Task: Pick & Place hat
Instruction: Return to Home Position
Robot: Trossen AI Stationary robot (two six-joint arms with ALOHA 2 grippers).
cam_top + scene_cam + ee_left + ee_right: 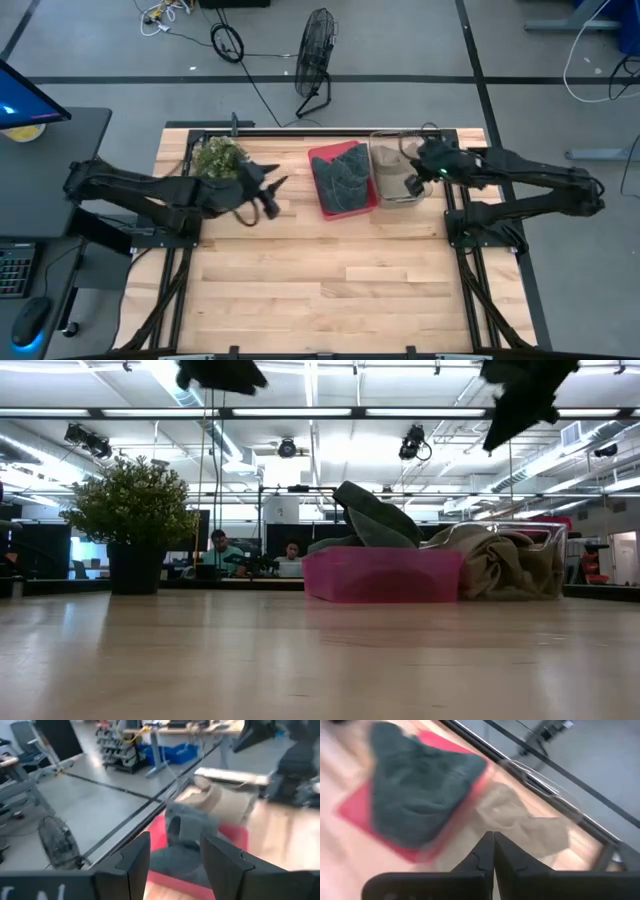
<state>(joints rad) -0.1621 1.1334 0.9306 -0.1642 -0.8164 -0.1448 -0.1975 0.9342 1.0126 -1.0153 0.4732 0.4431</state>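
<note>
1. Right gripper, fingers pressed together and empty, hovers over the transparent bin at the table's 1 o'clock.
2. Brown caps lie inside it.
3. Left gripper, at 10 o'clock, is spread and empty.
4. Best to rise clear of the rim first, then retract.

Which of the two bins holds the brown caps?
The transparent bin, below the right gripper; the red bin beside it holds dark green caps.

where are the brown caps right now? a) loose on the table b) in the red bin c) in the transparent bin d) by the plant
c: the brown caps are piled inside the transparent bin, while the red bin holds only dark green caps.
</note>
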